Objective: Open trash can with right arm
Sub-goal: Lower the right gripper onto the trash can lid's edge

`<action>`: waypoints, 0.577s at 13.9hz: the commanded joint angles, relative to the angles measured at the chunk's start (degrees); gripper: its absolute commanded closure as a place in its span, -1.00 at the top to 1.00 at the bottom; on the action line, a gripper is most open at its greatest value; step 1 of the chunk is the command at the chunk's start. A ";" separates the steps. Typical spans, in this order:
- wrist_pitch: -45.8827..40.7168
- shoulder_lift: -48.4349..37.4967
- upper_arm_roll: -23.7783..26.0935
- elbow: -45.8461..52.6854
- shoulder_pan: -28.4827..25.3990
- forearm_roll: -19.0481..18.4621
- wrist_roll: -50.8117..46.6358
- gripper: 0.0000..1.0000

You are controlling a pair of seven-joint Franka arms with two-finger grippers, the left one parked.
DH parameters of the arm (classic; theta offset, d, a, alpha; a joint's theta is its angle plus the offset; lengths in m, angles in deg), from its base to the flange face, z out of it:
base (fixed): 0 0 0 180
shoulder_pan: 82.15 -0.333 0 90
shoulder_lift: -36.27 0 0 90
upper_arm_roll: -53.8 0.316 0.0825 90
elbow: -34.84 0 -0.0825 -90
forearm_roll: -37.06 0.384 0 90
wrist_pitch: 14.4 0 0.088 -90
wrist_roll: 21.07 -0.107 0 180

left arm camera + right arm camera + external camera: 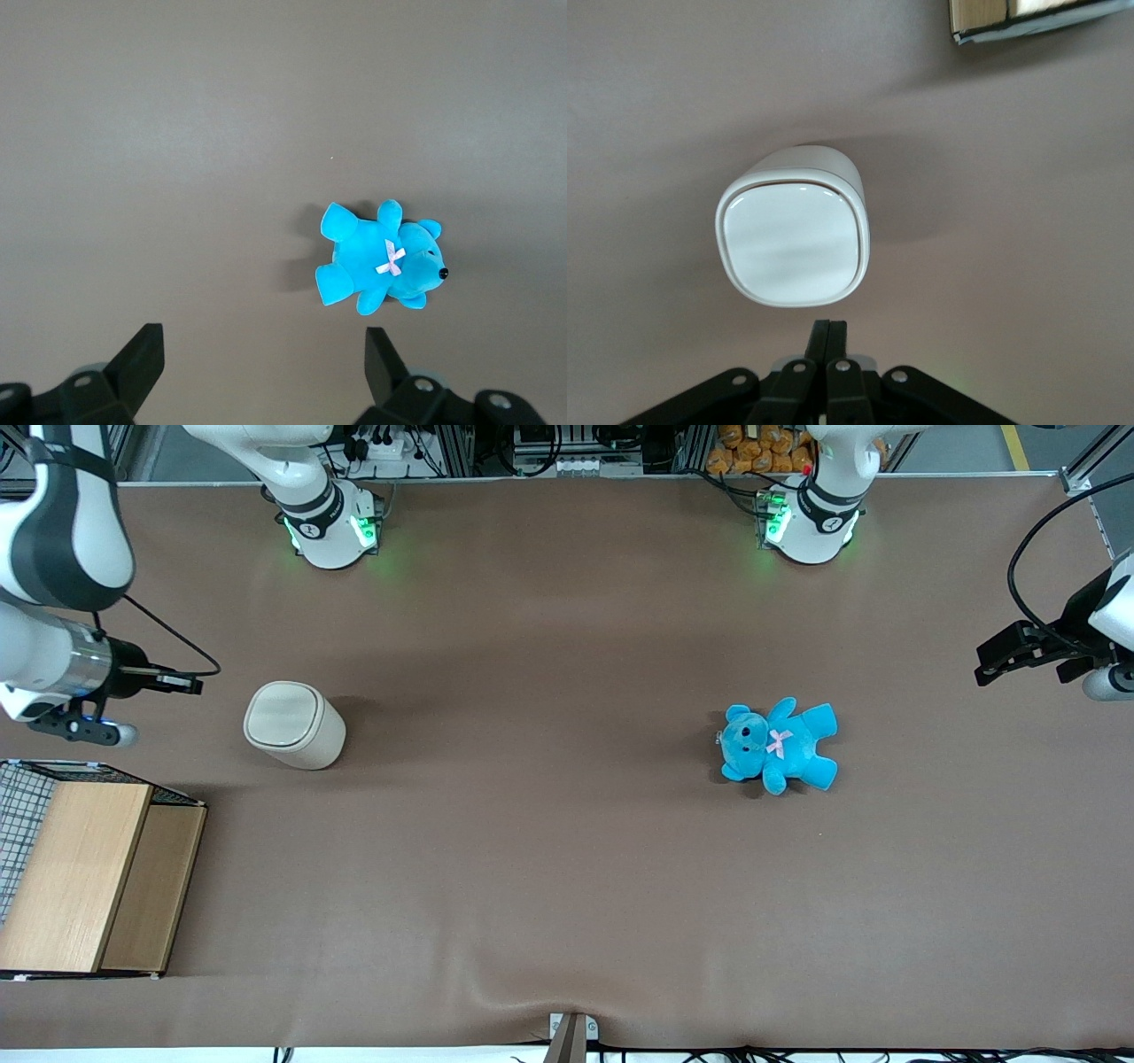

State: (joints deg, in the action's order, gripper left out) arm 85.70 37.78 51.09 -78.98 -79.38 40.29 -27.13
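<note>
The trash can (295,725) is a small cream-beige rounded bin standing upright on the brown table, its paler rounded-square lid (281,716) down flat. It also shows in the right wrist view (794,241), lid closed. The right arm (53,602) reaches in at the working arm's end of the table. Its gripper (190,685) is shut and empty, held above the table beside the bin, a short gap from the lid. In the right wrist view the gripper (829,328) has its black fingers pressed together just short of the lid's edge.
A wooden box (89,877) with a wire-mesh side stands nearer the front camera than the gripper; its corner shows in the right wrist view (1010,16). A blue teddy (780,745) lies toward the parked arm's end, also in the left wrist view (381,261).
</note>
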 commanded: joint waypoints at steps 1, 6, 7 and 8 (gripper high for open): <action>8.42 -5.02 0.07 -11.31 0.48 0.19 0.35 -1.00; 17.75 -4.24 -0.02 -16.35 0.57 0.19 0.35 -1.00; 19.16 -3.27 -0.10 -16.53 0.66 0.19 0.35 -1.00; 20.65 -2.66 -0.10 -16.87 0.66 0.19 0.35 -1.00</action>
State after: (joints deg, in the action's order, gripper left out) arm 103.69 35.57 50.82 -94.11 -79.36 40.30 -27.13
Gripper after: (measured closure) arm 0.991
